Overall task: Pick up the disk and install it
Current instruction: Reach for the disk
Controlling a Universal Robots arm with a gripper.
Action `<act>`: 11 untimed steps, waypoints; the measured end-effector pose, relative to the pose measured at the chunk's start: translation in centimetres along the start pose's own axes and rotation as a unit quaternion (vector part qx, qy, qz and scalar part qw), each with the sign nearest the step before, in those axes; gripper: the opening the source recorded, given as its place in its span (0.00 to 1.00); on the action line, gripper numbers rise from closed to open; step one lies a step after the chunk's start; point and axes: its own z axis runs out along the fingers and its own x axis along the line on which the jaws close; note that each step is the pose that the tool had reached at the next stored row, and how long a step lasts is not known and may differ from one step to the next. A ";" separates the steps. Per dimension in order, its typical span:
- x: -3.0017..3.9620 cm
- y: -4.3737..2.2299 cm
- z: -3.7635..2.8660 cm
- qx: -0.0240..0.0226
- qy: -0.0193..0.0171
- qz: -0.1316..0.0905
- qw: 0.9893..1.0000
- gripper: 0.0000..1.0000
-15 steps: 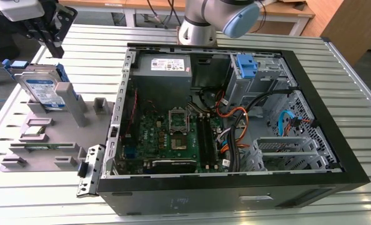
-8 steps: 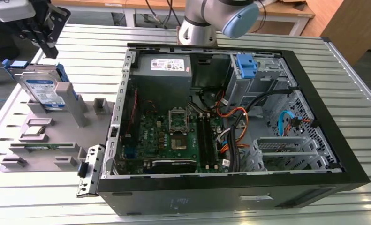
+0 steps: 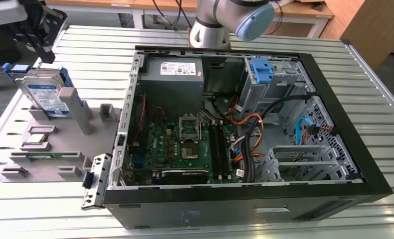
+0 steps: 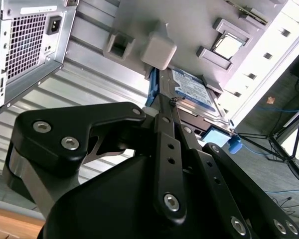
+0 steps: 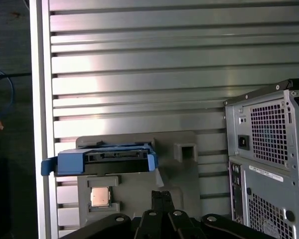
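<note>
Exterior view is showing the pincer hovering above the disk, which is standing on edge in a grey fixture on the tabletop, to the exterior view's left of the open computer case. In the first wrist view the pincer is looking clenched on nothing, apart from the disk. By my reading, the approach to the pick is under way; a grasp is calling for parted jaws squared over the disk's upper edge.
</note>
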 end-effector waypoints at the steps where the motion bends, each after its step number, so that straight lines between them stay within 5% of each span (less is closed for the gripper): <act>1: 0.19 -0.02 0.02 0.000 0.000 0.000 1.000 0.10; 5: 0.81 -0.07 0.07 0.000 0.000 0.000 1.000 0.10; 11: 0.85 -0.07 0.07 0.000 0.000 0.000 1.000 0.10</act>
